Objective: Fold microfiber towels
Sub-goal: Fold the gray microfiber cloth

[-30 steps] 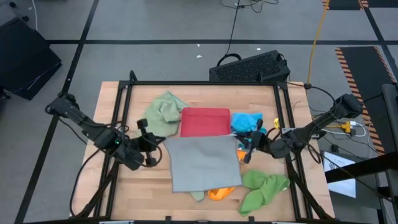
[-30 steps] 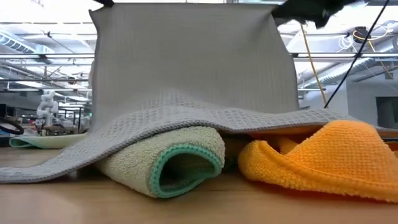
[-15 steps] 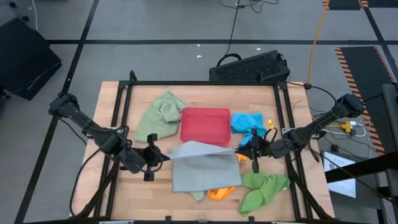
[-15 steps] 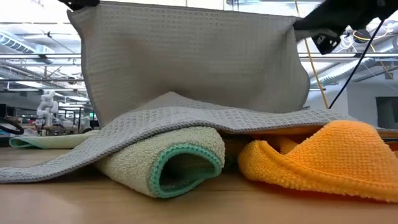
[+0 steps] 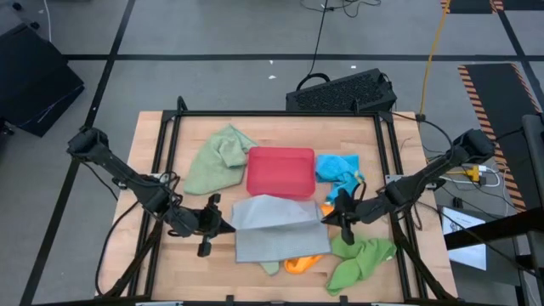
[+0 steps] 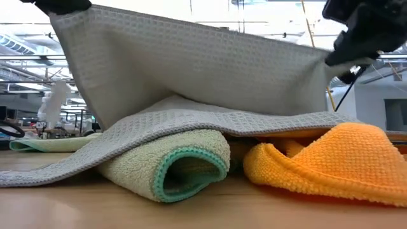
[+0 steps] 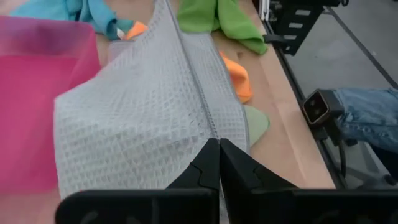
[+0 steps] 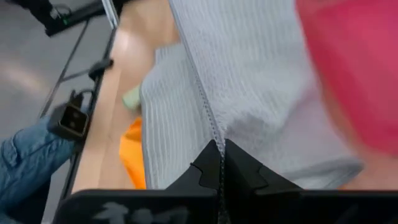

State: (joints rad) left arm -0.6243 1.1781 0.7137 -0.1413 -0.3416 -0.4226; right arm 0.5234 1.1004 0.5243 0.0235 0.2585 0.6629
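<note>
A grey-blue waffle-weave towel [image 5: 274, 229] lies at the table's middle, half doubled over. Its near part rests on a sage green towel [image 6: 172, 166] and an orange towel [image 6: 324, 162]. Its other edge [image 6: 191, 28] is held up in the air. My left gripper [image 5: 223, 223] is shut on that edge's left end and my right gripper [image 5: 330, 214] on its right end. Another sage green towel [image 5: 217, 157], a bright blue one [image 5: 338, 166] and a bright green one [image 5: 361, 259] lie loose around it. My left gripper pinches the left corner of the towel's raised hemmed edge [image 7: 211, 134] between its two fingers, slanting down from the table's left side. The edge runs off nearly straight toward the other gripper. The cloth below it hangs down to the part on the table. My right gripper pinches the right corner of the same hemmed edge [image 8: 216, 138] between its two fingers, slanting down from the table's right side. The corner is lifted clear of the table, lower than the left one in the low view. The cloth hangs below it.
A rigid red tray [image 5: 280, 170] stands just beyond the grey-blue towel. A black frame [image 5: 272, 115] borders the table. A dark keyboard-like object [image 5: 344, 92] lies beyond the far edge. A person's jeans-clad leg [image 7: 367, 115] shows past the near edge.
Both grippers have sunk and gone toward the table's near edge, turning at the wrist and staying shut. The towel's held edge has come down and nearer with them. The raised half leans over the half that has stayed on the table.
</note>
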